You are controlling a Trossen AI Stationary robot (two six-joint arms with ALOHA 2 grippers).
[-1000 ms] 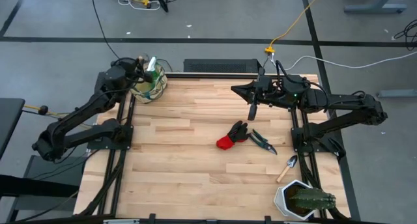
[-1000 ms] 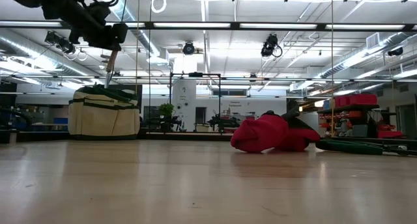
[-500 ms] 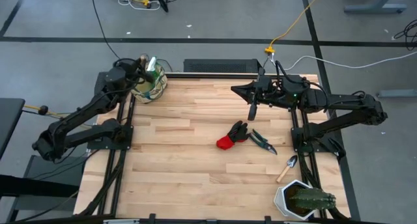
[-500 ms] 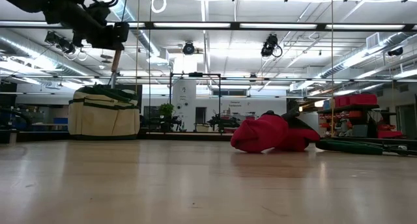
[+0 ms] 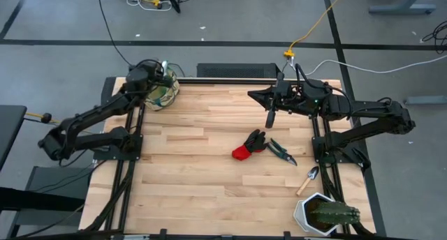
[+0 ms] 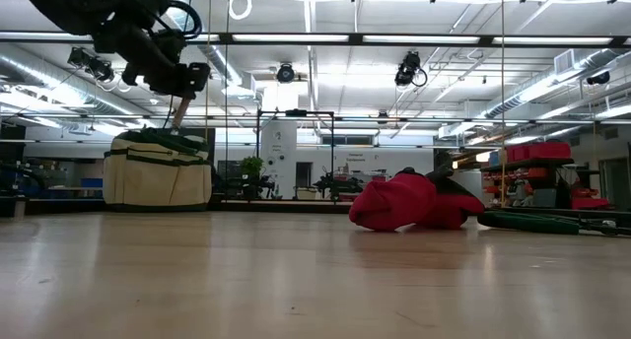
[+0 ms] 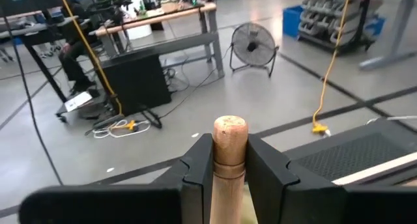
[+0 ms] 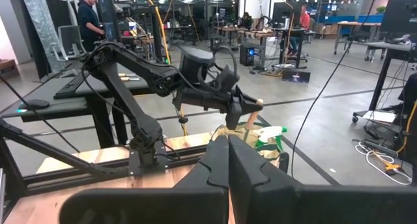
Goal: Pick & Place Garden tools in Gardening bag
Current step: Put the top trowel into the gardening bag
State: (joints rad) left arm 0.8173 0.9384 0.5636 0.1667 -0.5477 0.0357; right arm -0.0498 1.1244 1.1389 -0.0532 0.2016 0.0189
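Wooden desk (image 5: 209,170): gardening bag (image 5: 162,93) at far left corner. Left gripper (image 7: 229,160) above bag, clamped on wooden-handled trowel (image 7: 229,152). Right gripper (image 8: 228,160) fully closed, empty, over far right. Glove (image 5: 248,146) and pruning shears (image 5: 281,151) mid-desk; second trowel (image 5: 308,180) beside cactus pot (image 5: 323,213).

We are looking level across a pale wooden tabletop (image 6: 296,280). At far left, the left pincer (image 6: 180,91) is hanging above the beige gardening bag (image 6: 158,173), gripping a wooden-handled trowel (image 6: 181,109) that is tilting down into the bag's top. Right of centre, a red-and-black glove (image 6: 409,203) is lying, with pruning shears (image 6: 552,222) just beside it.
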